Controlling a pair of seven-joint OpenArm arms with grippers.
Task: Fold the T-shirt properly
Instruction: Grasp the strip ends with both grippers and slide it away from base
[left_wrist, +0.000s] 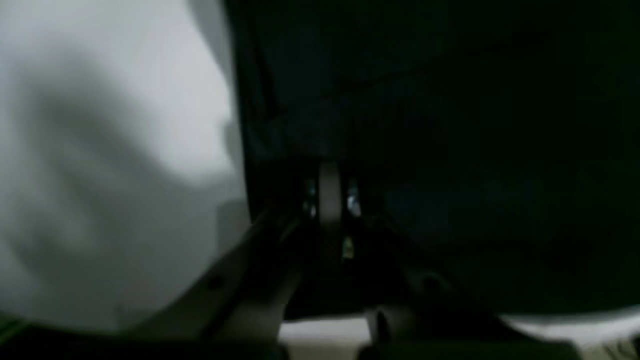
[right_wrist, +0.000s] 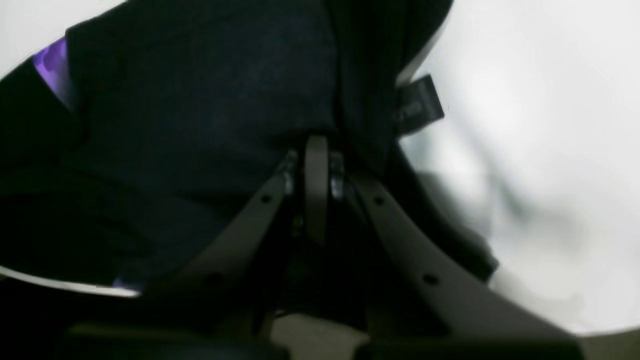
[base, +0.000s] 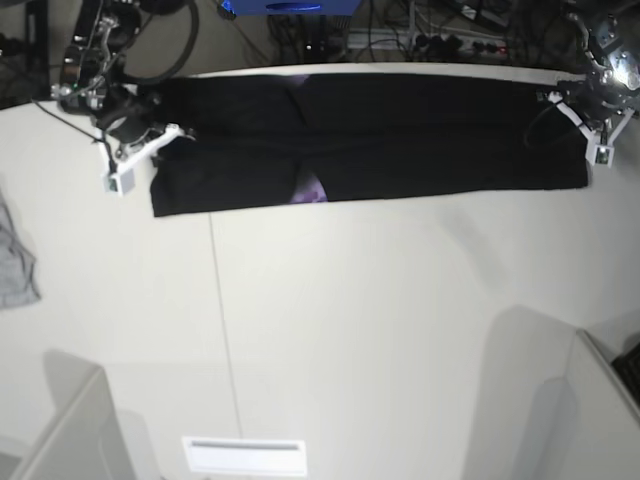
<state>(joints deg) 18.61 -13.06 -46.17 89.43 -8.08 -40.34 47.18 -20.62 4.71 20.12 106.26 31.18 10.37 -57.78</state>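
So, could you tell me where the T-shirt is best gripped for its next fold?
Probably at its two short ends. The T-shirt lies as a long flat band along the table's far edge. The right gripper and left gripper are already shut on those ends, so coming in from each end and pinching the edge there suits its shape.

No text here can be read. In the right wrist view, at the upper right of the frame, a small dark label (right_wrist: 419, 106) hangs from the edge of the black T-shirt (right_wrist: 200, 115). It carries some faint marks, but they are too blurred to make out. The other two views show no writing, number or sign.
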